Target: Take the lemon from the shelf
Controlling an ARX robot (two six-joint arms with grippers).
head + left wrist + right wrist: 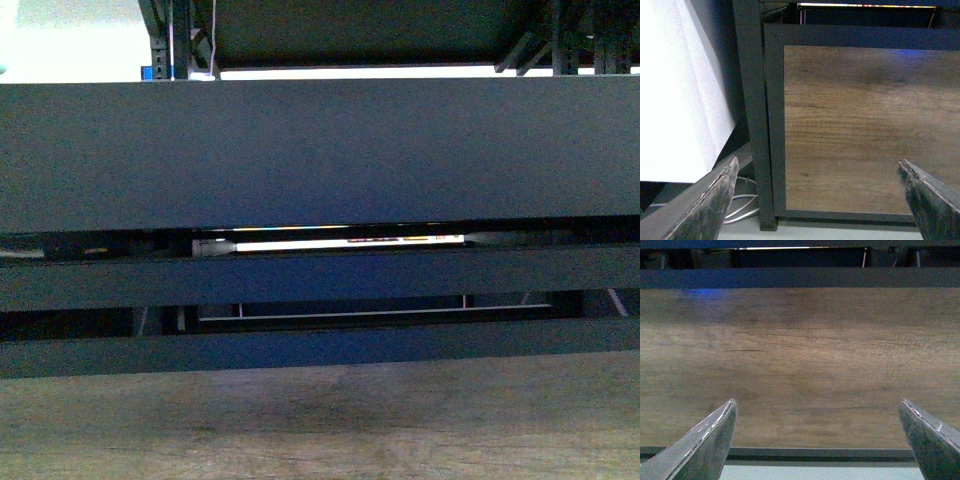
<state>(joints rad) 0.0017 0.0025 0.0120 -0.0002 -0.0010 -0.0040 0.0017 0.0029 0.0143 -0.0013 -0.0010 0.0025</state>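
No lemon shows in any view. The shelf [320, 150] fills the front view from close up: dark matte deck edges stacked above a brown wood-grain panel [320, 420]. My left gripper [817, 167] is open, facing the left end of that wood panel [865, 130] and the black frame post [752, 100]. My right gripper [817, 407] is open as well, held in front of the wood-grain panel [800, 365] with nothing between its fingers.
A white board or wall [675, 90] stands left of the frame post, with white cables [742, 205] on the pale floor at its foot. Through a slit between the decks a lit strip [340, 240] shows.
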